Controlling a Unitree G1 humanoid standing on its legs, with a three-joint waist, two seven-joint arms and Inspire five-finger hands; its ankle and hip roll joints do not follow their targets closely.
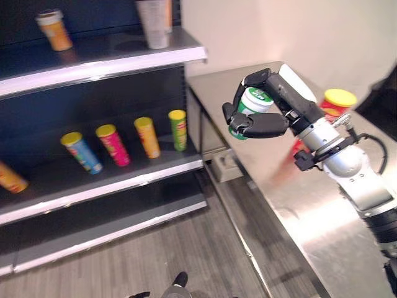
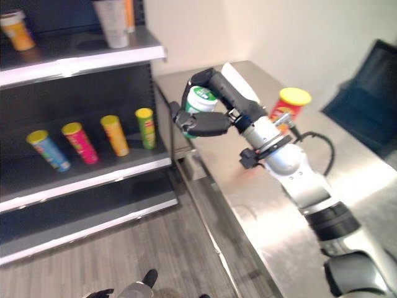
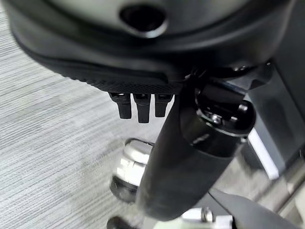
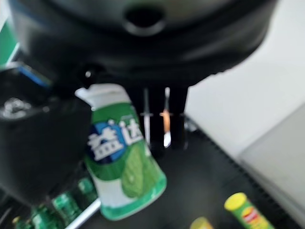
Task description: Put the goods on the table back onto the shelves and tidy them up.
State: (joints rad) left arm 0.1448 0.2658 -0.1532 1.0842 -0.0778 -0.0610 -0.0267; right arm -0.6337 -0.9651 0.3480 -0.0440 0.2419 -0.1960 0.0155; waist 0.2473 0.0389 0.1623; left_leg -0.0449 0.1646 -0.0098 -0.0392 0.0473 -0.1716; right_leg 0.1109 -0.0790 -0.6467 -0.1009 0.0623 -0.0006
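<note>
orange canister cut off at edge

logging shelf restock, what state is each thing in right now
green bottle: lifted off the table, gripped by the right hand
red can: upright on the table
four cans: upright in a row on the middle shelf
left hand: over the floor, holding nothing

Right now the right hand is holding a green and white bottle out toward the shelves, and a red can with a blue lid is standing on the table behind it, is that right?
Not quite: the red can on the table has a yellow lid, not blue, as the right eye view shows. The rest holds: the right hand is curled round the green and white bottle, held out toward the shelves.
</note>
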